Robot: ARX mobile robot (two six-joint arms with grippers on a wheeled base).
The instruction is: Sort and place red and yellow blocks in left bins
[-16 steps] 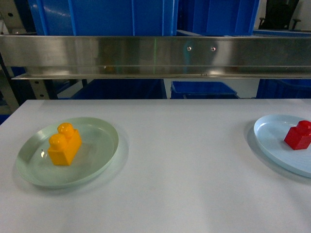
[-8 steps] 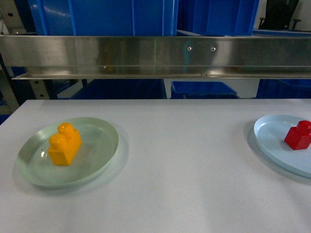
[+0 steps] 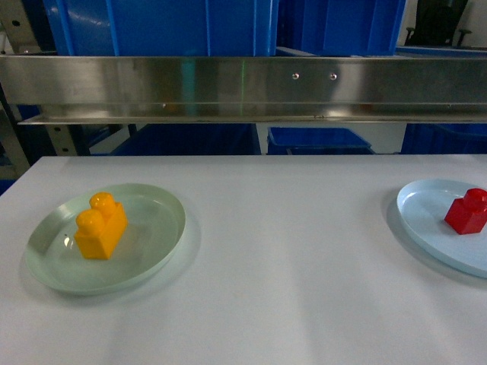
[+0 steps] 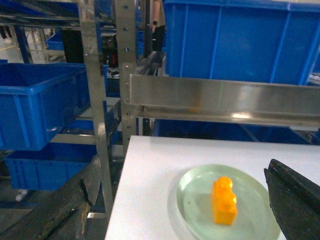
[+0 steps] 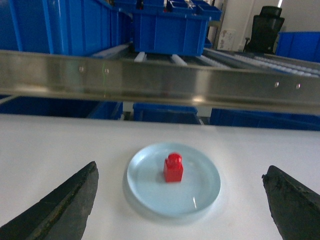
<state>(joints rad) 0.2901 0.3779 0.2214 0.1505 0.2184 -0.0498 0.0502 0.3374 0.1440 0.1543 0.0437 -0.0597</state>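
Note:
The yellow block (image 3: 101, 226) lies in a pale green plate (image 3: 156, 228) at the table's left. The red block (image 3: 466, 211) stands in a pale blue plate (image 3: 422, 217) at the right edge. Neither gripper shows in the head view. In the left wrist view my left gripper (image 4: 182, 167) is open, short of the yellow block (image 4: 223, 200), with nothing between its fingers. In the right wrist view my right gripper (image 5: 180, 169) is open wide, set back from the red block (image 5: 173, 168). Blue bins (image 4: 35, 105) sit on racks left of the table.
A steel shelf rail (image 3: 243, 87) runs across behind the table, with more blue crates (image 3: 160, 26) above and below it. A steel rack post (image 4: 95, 100) stands by the table's left edge. The white table top (image 3: 289, 251) spans between the two plates.

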